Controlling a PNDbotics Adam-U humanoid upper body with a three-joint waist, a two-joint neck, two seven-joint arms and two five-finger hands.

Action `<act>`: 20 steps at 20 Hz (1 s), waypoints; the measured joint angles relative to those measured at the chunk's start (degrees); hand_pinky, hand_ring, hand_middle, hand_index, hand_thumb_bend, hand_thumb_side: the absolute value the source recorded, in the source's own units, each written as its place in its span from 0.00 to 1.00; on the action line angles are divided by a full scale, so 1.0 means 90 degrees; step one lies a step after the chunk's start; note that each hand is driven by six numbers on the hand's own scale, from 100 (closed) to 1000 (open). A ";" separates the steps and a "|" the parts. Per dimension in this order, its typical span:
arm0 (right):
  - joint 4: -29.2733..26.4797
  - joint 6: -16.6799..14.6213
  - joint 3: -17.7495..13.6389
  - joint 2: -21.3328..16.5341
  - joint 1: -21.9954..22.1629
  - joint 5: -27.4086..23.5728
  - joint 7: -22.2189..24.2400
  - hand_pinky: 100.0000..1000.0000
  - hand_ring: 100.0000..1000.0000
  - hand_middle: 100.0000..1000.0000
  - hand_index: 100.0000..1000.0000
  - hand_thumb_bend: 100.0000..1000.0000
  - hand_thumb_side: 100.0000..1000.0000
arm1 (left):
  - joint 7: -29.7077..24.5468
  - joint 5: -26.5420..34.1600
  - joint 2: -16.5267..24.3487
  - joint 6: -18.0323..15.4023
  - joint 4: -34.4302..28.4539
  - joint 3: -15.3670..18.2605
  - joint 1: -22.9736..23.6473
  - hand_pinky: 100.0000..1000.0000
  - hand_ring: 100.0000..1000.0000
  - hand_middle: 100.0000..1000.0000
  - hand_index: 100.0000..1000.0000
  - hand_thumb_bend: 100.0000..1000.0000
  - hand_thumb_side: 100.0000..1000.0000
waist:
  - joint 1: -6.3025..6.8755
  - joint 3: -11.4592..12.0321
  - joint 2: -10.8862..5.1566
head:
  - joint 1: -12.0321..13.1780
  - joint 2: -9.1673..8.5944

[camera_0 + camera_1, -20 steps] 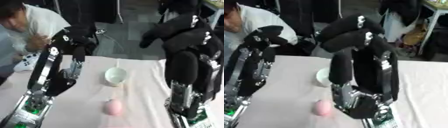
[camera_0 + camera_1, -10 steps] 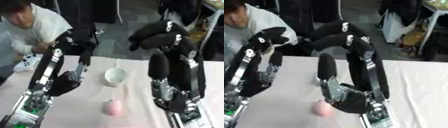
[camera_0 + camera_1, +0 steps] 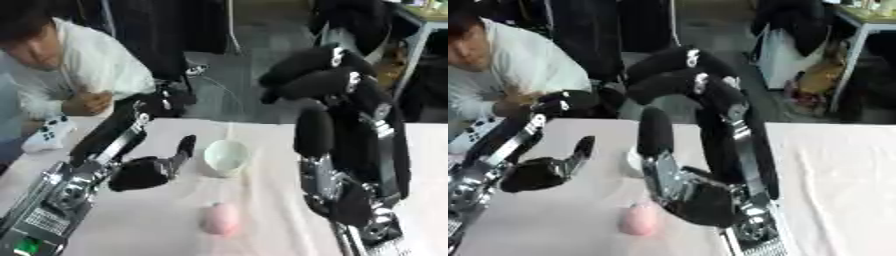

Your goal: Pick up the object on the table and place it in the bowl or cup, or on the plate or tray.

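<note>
Both arms are mostly black with rounded, padded-looking shells and bare silver metal at the joints. The left hand (image 3: 144,172) is black, and the forearm behind it carries a silver frame with what seems to be a white label and a small green light near its near end. The right hand (image 3: 697,202) shows silver metal links over a black palm.

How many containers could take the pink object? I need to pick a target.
1: a white cup stands mid-table, just beyond the pink object. The robot's arms cover parts of the table, so others may be hidden.

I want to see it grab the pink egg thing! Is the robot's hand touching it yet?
Apart. The left eye view shows bare tablecloth between the pink object and both the left hand and right hand.
</note>
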 measured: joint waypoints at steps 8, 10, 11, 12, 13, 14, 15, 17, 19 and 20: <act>-0.0024 0.0028 0.0032 0.0001 0.0055 -0.0053 0.0033 0.44 0.57 0.58 0.60 0.00 0.34 | -0.1082 0.0117 0.0445 -0.0056 0.0987 -0.0459 -0.0676 0.81 0.79 0.92 0.96 0.73 0.37 | 0.0058 -0.0095 -0.0007 | 0.0049 0.0058; -0.0035 0.0039 0.0035 0.0001 0.0058 -0.0056 0.0046 0.44 0.57 0.58 0.60 0.00 0.34 | -0.1388 0.0039 0.0519 -0.0056 0.1139 -0.0573 -0.0826 0.78 0.80 0.92 0.96 0.74 0.35 | 0.0070 -0.0102 -0.0008 | 0.0058 0.0065; -0.0035 0.0046 0.0038 0.0001 0.0062 -0.0057 0.0056 0.44 0.57 0.58 0.60 0.00 0.35 | -0.1538 0.0019 0.0559 -0.0057 0.1206 -0.0636 -0.0891 0.78 0.80 0.92 0.96 0.74 0.35 | 0.0073 -0.0118 -0.0008 | 0.0063 0.0077; -0.0036 0.0047 0.0039 0.0002 0.0082 -0.0057 0.0059 0.44 0.57 0.58 0.60 0.00 0.35 | -0.1686 0.0011 0.0593 -0.0059 0.1271 -0.0699 -0.0973 0.79 0.81 0.92 0.97 0.75 0.33 | 0.0076 -0.0133 -0.0008 | 0.0074 0.0085; -0.0037 0.0048 0.0033 0.0002 0.0107 -0.0057 0.0059 0.44 0.57 0.58 0.60 0.00 0.35 | -0.1836 0.0004 0.0622 -0.0067 0.1329 -0.0768 -0.1068 0.79 0.81 0.93 0.97 0.75 0.32 | 0.0083 -0.0135 -0.0008 | 0.0088 0.0095; -0.0040 0.0051 0.0027 0.0002 0.0111 -0.0057 0.0056 0.44 0.57 0.58 0.60 0.00 0.34 | -0.1995 -0.0002 0.0649 -0.0082 0.1385 -0.0828 -0.1158 0.80 0.82 0.93 0.98 0.76 0.31 | 0.0087 -0.0137 -0.0008 | 0.0109 0.0109; -0.0043 0.0056 0.0024 0.0002 0.0115 -0.0057 0.0051 0.44 0.57 0.58 0.60 0.00 0.35 | -0.2171 -0.0008 0.0671 -0.0101 0.1448 -0.0894 -0.1218 0.80 0.82 0.93 0.98 0.76 0.30 | 0.0091 -0.0145 -0.0008 | 0.0117 0.0112; -0.0077 0.0076 -0.0005 0.0002 0.0156 -0.0056 0.0025 0.44 0.57 0.58 0.60 0.00 0.34 | -0.2508 -0.0027 0.0695 -0.0138 0.1582 -0.1020 -0.1309 0.80 0.82 0.93 0.99 0.76 0.27 | 0.0092 -0.0171 -0.0008 | 0.0134 0.0114; -0.0118 0.0099 -0.0050 0.0003 0.0168 -0.0052 -0.0013 0.45 0.57 0.58 0.60 0.00 0.34 | -0.2805 -0.0066 0.0726 -0.0174 0.1717 -0.1128 -0.1401 0.80 0.83 0.92 0.99 0.76 0.27 | 0.0102 -0.0176 -0.0008 | 0.0136 0.0116; -0.0145 0.0107 -0.0074 0.0003 0.0171 -0.0050 -0.0046 0.44 0.57 0.58 0.59 0.00 0.34 | -0.2940 -0.0092 0.0728 -0.0188 0.1781 -0.1179 -0.1453 0.80 0.83 0.92 0.99 0.76 0.28 | 0.0104 -0.0179 -0.0008 | 0.0136 0.0117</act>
